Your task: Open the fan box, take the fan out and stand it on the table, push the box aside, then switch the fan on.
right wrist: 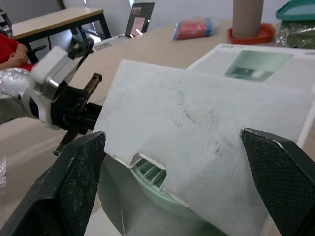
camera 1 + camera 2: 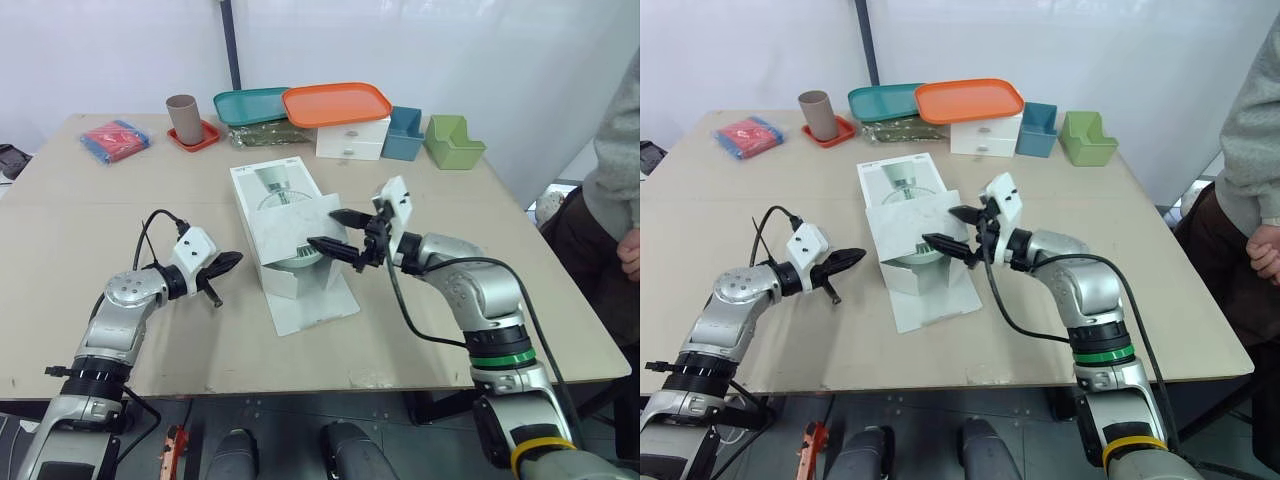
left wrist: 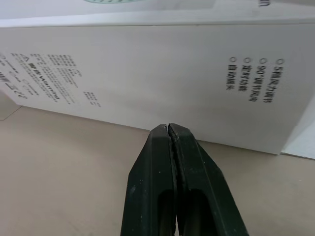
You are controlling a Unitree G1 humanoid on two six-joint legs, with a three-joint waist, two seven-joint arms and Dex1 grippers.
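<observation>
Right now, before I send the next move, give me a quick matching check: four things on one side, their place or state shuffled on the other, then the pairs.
Things
1. left hand
2. right hand
3. fan
4. orange tray

Place or state
A. on top of the white drawers
B. open, at the lifted flap
C. shut, beside the fan box
D. lying inside the fan box

Pairs: 1-C, 2-B, 3-D, 4-A
</observation>
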